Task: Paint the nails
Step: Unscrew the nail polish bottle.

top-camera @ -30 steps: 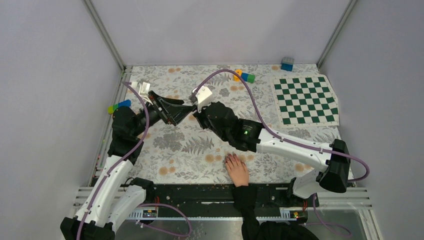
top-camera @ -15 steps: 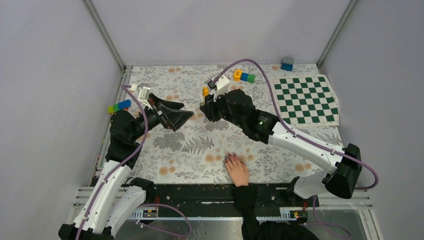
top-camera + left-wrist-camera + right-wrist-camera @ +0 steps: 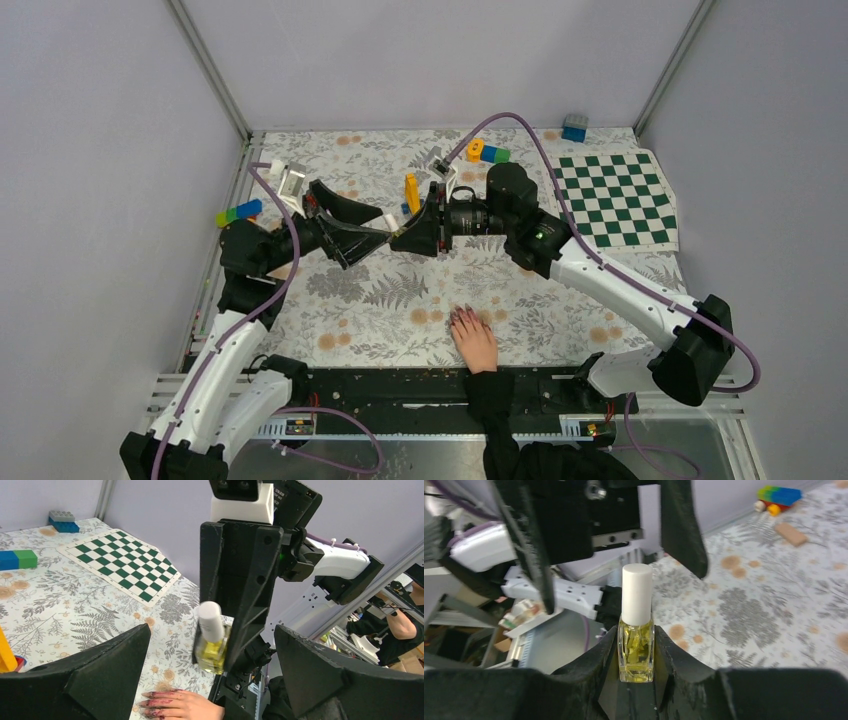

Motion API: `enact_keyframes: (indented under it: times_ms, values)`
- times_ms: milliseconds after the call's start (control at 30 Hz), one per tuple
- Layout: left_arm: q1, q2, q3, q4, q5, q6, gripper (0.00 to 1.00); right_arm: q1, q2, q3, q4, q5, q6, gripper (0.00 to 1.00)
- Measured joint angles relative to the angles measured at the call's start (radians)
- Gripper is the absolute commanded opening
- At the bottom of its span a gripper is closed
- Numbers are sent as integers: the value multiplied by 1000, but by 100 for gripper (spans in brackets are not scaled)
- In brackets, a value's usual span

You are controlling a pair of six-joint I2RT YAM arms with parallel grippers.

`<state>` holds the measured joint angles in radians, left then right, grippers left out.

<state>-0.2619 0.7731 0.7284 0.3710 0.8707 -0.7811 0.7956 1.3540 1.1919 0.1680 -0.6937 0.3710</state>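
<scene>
A small glass bottle [image 3: 636,647] of yellow liquid with a white cap [image 3: 210,622] sits in my right gripper [image 3: 636,652], whose jaws are shut on its sides. That right gripper [image 3: 400,238] points left over the middle of the mat. My left gripper [image 3: 375,228] faces it, open, and the bottle's cap [image 3: 390,220] lies between its wide-spread fingers [image 3: 85,677] without touching them. A pale hand [image 3: 476,342] in a black sleeve rests palm down at the near edge. Its nails [image 3: 150,703] are smeared dark purplish-red; they also show in the top view as nails [image 3: 460,317].
A green-and-white chequered mat [image 3: 610,198] lies at the back right. A yellow brick [image 3: 411,190] stands just behind the grippers. Orange, blue and green bricks [image 3: 487,152] and a blue brick [image 3: 574,127] lie at the back; green-blue bricks [image 3: 238,211] at the left edge.
My right arm has swung round, so its gripper now points left and brings the bottle between the left gripper's open fingers. The left gripper shifted slightly toward the near edge. The hand has not moved.
</scene>
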Motion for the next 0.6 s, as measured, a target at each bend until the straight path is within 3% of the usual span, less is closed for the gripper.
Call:
enact_keyframes:
  times_ms: [233,400,600]
  values:
    - [0,23,-11,125,69,-78,97,0,4,-5,105,-172,80,0]
    - [0,48,-31,271,125,-175,72,0,10,-5,138,-223,105,0]
    - [-6,55,-42,374,159,-240,64,0,32,-5,140,-245,109,0]
